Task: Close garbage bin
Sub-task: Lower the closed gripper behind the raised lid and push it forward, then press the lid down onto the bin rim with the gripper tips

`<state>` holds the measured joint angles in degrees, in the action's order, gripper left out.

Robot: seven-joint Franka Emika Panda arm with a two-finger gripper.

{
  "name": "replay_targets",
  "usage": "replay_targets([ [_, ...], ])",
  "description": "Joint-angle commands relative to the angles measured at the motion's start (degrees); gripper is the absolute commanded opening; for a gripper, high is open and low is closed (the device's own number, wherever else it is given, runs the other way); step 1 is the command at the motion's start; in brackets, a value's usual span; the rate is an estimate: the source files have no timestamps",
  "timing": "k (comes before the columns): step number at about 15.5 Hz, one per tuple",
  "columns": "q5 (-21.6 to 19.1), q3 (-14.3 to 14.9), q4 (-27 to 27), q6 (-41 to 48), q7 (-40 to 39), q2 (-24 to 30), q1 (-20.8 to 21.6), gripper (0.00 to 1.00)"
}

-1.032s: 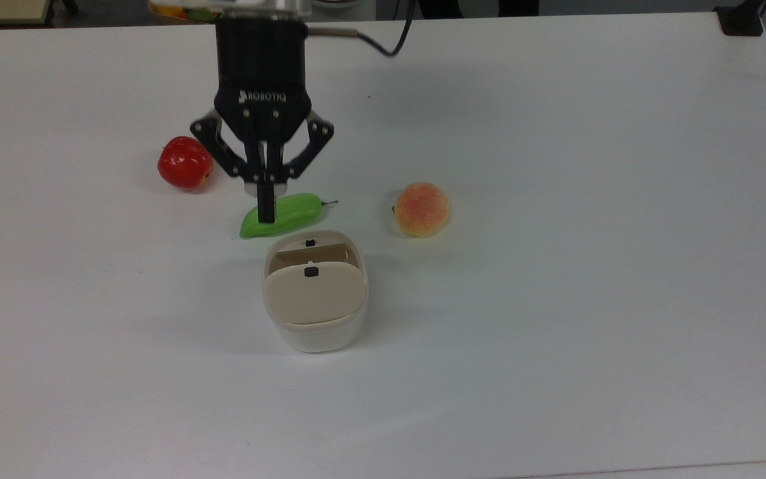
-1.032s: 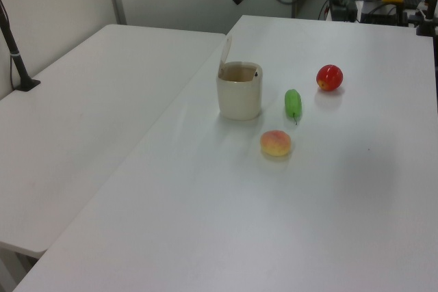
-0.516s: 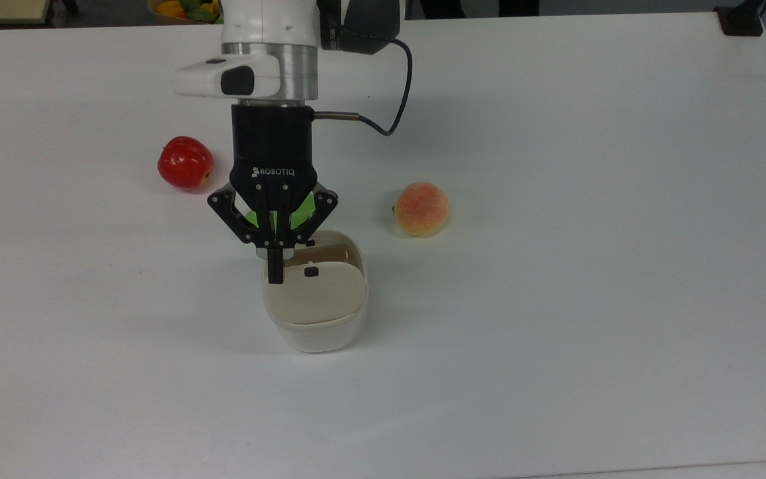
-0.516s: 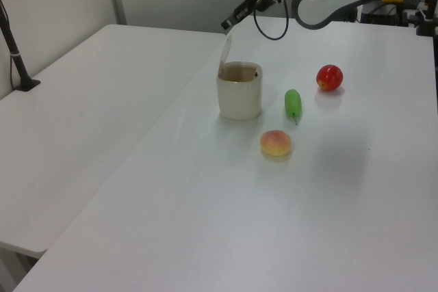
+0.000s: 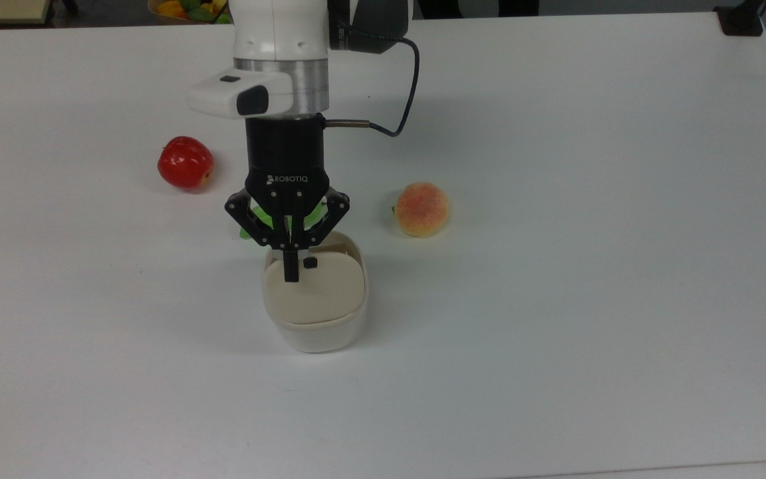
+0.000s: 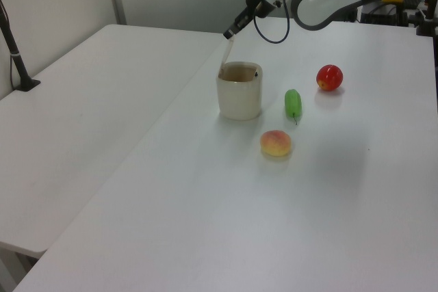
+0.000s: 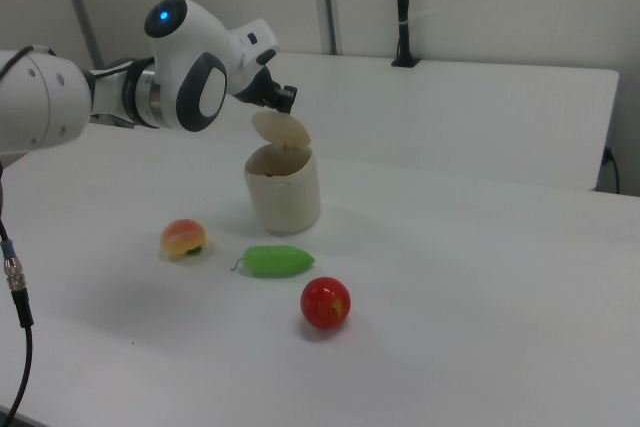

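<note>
The garbage bin (image 5: 316, 336) is a cream-white tub near the table's middle, also seen as the bin (image 6: 239, 97) and the bin (image 7: 283, 195). Its beige lid (image 5: 316, 296) with a small black button (image 5: 310, 263) stands raised nearly upright; the lid (image 6: 225, 56) rises from the rim on the left view's left, and the right view shows the lid (image 7: 282, 130) above the open mouth. My gripper (image 5: 291, 269) is shut, its fingertips at the lid's top edge beside the button. From the sides the gripper (image 6: 228, 34) and gripper (image 7: 280, 99) sit just over the lid's tip.
A red apple (image 5: 185, 161), a green fruit (image 5: 249, 231) partly behind the gripper, and a peach (image 5: 421, 209) lie on the white table (image 5: 556, 266) beyond the bin. A black cable (image 5: 404, 100) hangs off the arm. A second table (image 6: 82, 121) adjoins on the left view's left.
My gripper has come down and forward from above the green fruit to the lid's top edge. In the top view the lid now covers more of the bin's opening.
</note>
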<state>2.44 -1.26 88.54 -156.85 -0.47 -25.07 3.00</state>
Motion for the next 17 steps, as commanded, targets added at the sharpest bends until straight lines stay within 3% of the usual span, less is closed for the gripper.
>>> replay_targets([
  [1, -0.9, 0.5, -0.1, 8.8, 0.7, 2.0, 0.7, 0.0],
  [8, -0.1, 0.5, -0.1, 22.5, 0.5, 2.7, 0.8, 0.0],
  [17, 0.1, 0.5, 0.9, 23.0, 0.6, 1.0, 1.2, 0.0],
])
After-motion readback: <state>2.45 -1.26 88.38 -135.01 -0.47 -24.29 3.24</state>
